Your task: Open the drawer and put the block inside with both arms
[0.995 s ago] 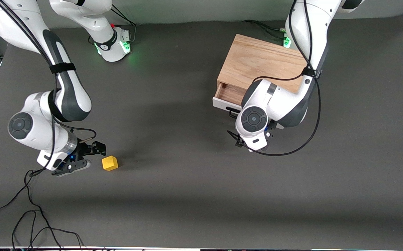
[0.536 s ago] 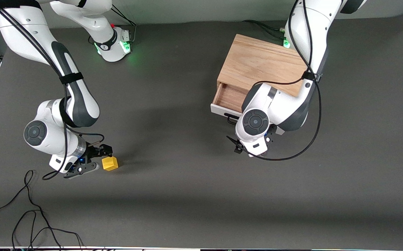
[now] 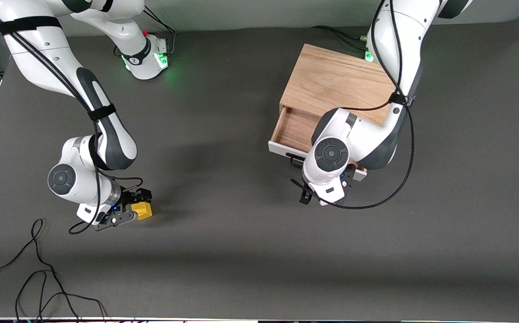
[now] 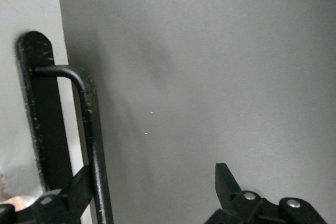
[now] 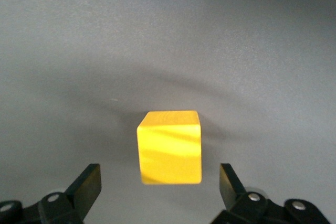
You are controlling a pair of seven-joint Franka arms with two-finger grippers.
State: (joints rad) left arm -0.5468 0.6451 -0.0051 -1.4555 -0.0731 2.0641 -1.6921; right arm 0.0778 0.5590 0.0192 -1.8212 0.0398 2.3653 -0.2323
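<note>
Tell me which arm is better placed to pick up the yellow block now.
The right arm. Its tool is open with the block on the table below its fingers. The left tool is at the drawer handle, one finger hooked under the bar.

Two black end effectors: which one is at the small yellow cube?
The right end effector, open above the small yellow cube; the left end effector is at the drawer's black bar handle.

A dark grey table [image 3: 241,251] carries an oak box [image 3: 336,83] toward the left arm's end, a yellow block [image 3: 143,210] toward the right arm's end, and loose black cables [image 3: 39,273] nearest the camera.
</note>
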